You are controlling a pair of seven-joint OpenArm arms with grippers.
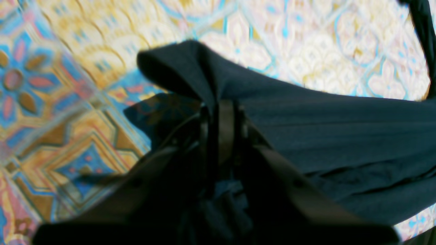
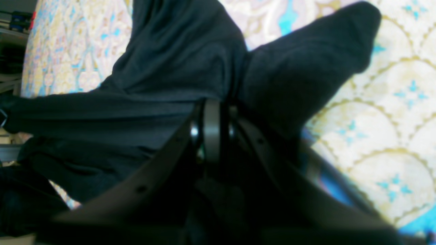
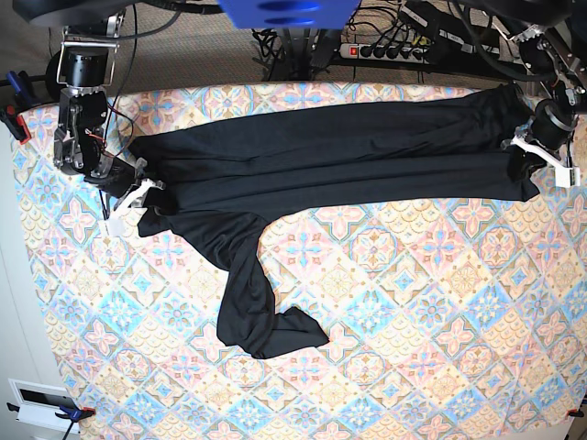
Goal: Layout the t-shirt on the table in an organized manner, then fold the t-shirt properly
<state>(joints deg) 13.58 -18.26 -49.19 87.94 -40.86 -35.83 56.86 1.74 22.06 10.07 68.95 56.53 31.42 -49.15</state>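
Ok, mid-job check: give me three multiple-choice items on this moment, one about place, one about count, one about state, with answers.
1. Where does the t-shirt lie on the table?
A. Stretched across the far side, one part trailing toward the near edge
B. Bunched in the near corner
C. Hanging wholly off the table

2. How many garments are in view?
A. One
B. Two
C. Three

3. What are the grippers doing?
A. Both open above the cloth
B. Both shut on the t-shirt
C. Only one holds it

Answers:
1 A: the base view shows black fabric spanning the far side, with a strip curling down toward the middle.
2 A: only the black shirt shows.
3 B: the left gripper and the right gripper each pinch fabric in their wrist views.
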